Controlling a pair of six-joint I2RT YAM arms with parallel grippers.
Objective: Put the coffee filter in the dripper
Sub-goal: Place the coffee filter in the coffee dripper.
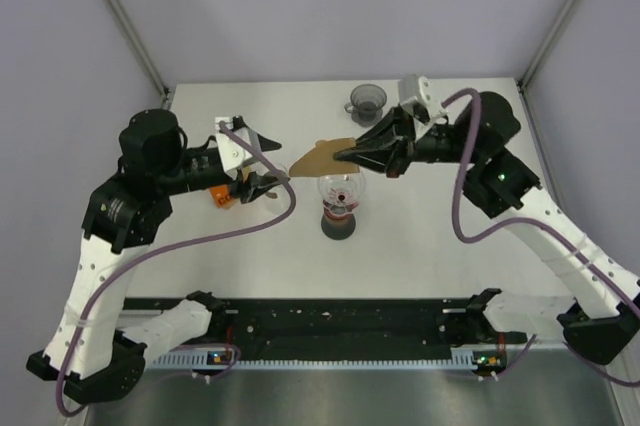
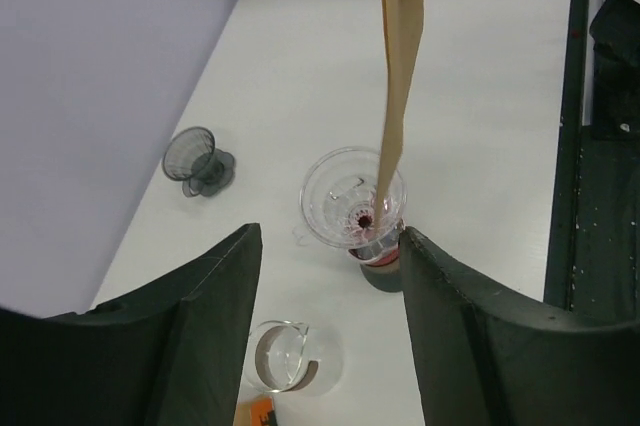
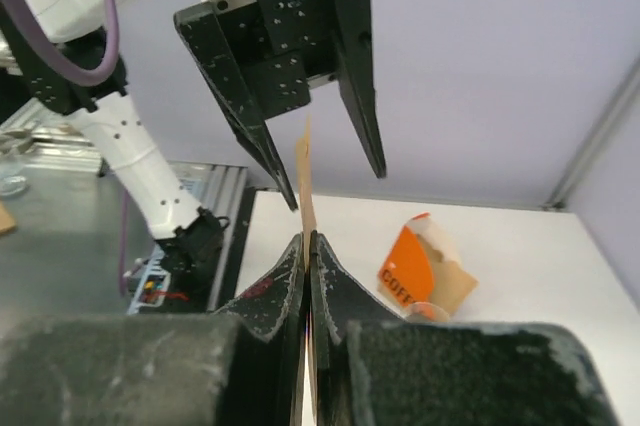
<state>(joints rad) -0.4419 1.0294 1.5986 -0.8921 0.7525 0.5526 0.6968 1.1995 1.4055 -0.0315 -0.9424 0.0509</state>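
My right gripper (image 1: 345, 153) is shut on a brown paper coffee filter (image 1: 318, 156) and holds it in the air, just up and left of the clear glass dripper (image 1: 340, 190) on its dark base. In the right wrist view the filter (image 3: 303, 171) stands edge-on, pinched between the closed jaws (image 3: 306, 242). In the left wrist view the filter (image 2: 398, 76) hangs edge-on with its lower tip over the dripper's bowl (image 2: 340, 196). My left gripper (image 1: 262, 184) is open and empty, just left of the filter, and it faces me with spread jaws in the right wrist view (image 3: 335, 186).
A grey dripper (image 1: 367, 99) stands at the back of the table. An orange filter package (image 1: 222, 196) lies under my left gripper, with a small glass cup (image 2: 282, 356) beside it. A black rail (image 1: 340, 321) runs along the near edge.
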